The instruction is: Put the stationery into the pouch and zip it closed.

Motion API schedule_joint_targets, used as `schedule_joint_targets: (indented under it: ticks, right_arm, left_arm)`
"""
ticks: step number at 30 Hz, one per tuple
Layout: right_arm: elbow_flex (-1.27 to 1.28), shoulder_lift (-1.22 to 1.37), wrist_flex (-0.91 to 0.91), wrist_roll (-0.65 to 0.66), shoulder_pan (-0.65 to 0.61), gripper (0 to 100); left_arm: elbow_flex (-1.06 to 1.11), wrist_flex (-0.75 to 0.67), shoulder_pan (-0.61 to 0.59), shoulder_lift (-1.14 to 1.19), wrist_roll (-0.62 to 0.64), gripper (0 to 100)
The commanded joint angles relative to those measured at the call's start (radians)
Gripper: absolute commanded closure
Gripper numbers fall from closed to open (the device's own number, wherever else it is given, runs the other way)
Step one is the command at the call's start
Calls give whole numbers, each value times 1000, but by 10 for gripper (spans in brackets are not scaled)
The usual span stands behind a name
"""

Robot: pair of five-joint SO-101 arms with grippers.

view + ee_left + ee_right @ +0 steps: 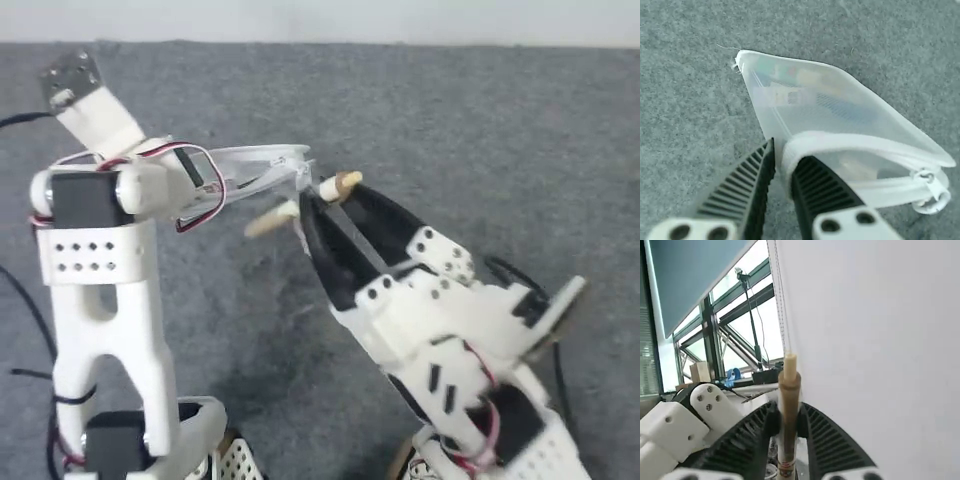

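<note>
A translucent white pouch (262, 160) is held above the grey mat, its zipper mouth open and flat stationery showing through its wall (830, 110). My left gripper (782, 150) is shut on the pouch's zipper rim beside the opening, and the zipper pull (930, 192) sits at the far end of the mouth. My right gripper (325, 197) hovers just beside the pouch's open end, shut on a brown pen (338, 184) with cream ends. In the right wrist view the pen (789, 385) stands straight up between the black fingers (752, 435).
The grey felt mat (450, 130) stretches open behind and right of the pouch. The left arm's white upper body (100, 290) stands at the front left with cables beside it. A white wall (880, 340) and windows lie beyond.
</note>
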Motion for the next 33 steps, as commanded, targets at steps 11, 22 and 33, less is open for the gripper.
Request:
schedule_joint_targets:
  ticks: [11, 22, 33]
  right_arm:
    - [121, 321, -647, 169, -1, 993]
    - [127, 651, -837, 233, -1, 993]
    - [129, 811, -828, 232, -2, 993]
  left_arm:
    - [-19, -3, 6, -49, -11, 989]
    - [-19, -3, -14, -49, -11, 989]
    - [-19, -15, -26, -49, -11, 989]
